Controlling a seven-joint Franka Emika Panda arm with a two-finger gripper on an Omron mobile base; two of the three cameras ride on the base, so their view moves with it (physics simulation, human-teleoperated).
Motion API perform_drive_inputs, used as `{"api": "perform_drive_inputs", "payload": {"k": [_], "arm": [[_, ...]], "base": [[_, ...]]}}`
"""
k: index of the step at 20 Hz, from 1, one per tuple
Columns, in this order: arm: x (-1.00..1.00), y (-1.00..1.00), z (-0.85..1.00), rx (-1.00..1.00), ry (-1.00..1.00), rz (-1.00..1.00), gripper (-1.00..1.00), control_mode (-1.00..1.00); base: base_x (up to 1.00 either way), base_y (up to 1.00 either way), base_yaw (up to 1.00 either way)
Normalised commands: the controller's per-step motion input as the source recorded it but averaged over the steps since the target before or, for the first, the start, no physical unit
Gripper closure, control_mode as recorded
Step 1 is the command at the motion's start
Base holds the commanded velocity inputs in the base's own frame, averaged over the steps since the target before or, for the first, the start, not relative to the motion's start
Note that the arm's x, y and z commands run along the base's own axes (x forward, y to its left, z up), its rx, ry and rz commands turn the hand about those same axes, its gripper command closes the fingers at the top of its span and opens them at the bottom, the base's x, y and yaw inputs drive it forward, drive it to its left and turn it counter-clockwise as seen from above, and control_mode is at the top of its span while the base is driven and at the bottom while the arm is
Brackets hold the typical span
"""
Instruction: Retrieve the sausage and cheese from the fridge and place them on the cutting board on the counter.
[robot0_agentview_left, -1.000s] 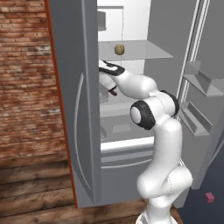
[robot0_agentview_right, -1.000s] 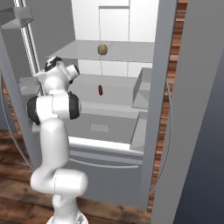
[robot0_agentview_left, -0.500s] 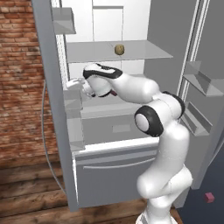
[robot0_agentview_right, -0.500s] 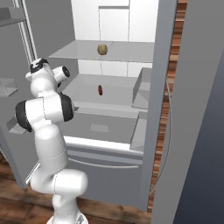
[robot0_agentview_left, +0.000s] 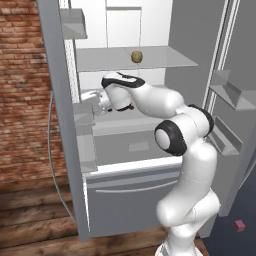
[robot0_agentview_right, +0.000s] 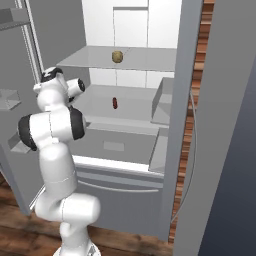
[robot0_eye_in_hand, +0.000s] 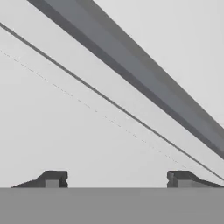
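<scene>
Matt grey metal fridge (robot0_agentview_left: 60, 125) with smooth white interior; rough red brick wall (robot0_agentview_left: 20, 100), upper left; wood-plank floor (robot0_agentview_left: 35, 230).

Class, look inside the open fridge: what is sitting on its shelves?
Inside the fridge, the cheese sits on the upper shelf; the sausage lies on the shelf below. In the left base view the arm covers most of the sausage.

upper shelf (robot0_agentview_right: 150, 59): cheese (robot0_agentview_right: 117, 56) | middle shelf (robot0_agentview_right: 135, 97): sausage (robot0_agentview_right: 115, 103)
</scene>
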Motion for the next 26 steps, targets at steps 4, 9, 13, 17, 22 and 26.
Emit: {"api": "perform_drive_inputs", "payload": {"k": [4,9,13,17,22,26], "arm": [[0.0,-0.78,0.11,-0.26,0.21,-0.11,-1.0,-1.0],[-0.01,-0.83,0.18,-0.31,0.08,-0.2,-1.0,-1.0],[-0.15,-0.95,0.11,-0.28,0.04,-0.21,-1.0,-1.0],[-0.53,-0.55,0.07,-0.15,0.0,-0.23,-1.0,-1.0],[-0.38,-0.4,0.11,-0.05,-0.02,-0.17,-1.0,-1.0],[-0.49,-0.62,0.08,-0.03,-0.01,-0.15,-1.0,-1.0]], "base": [[0.0,0.0,0.0],[0.0,0.0,0.0],[0.0,0.0,0.0],[0.0,0.0,0.0],[0.0,0.0,0.0],[0.0,0.0,0.0]]}}
